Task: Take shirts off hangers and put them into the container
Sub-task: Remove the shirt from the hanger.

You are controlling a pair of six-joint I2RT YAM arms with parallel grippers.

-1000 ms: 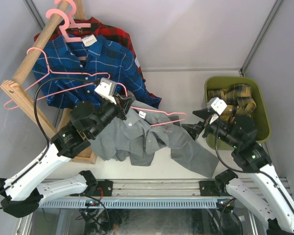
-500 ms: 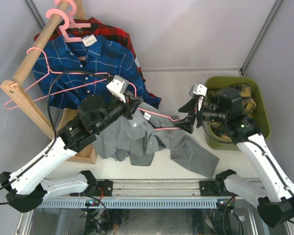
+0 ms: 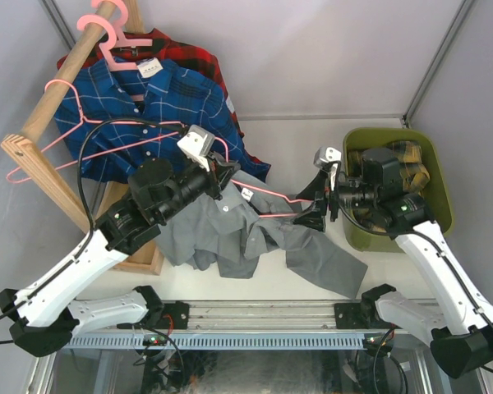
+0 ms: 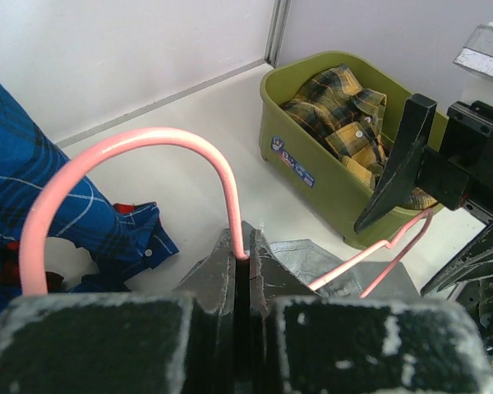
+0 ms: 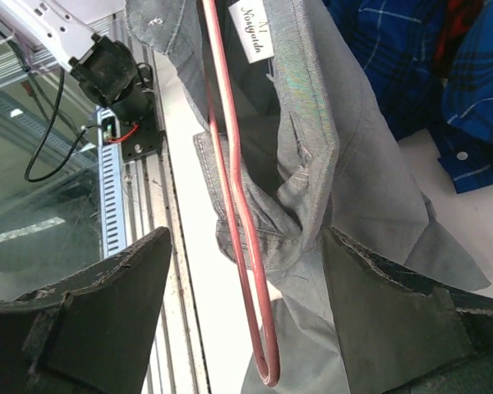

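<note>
- pink hanger: its hook's stem vanishes between the left gripper's pinched jaws.
- grey shirt, beyond the right gripper's spread jaws: cut off at the top edge; label sharp enough to read.

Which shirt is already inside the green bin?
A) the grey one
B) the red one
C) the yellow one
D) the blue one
C: the yellow shirt lies crumpled inside the bin.

Plain pale walls enclose a white tabletop, with metal posts at the corners, a wooden rail slanting at left, and perhaps glass below the near edge
</note>
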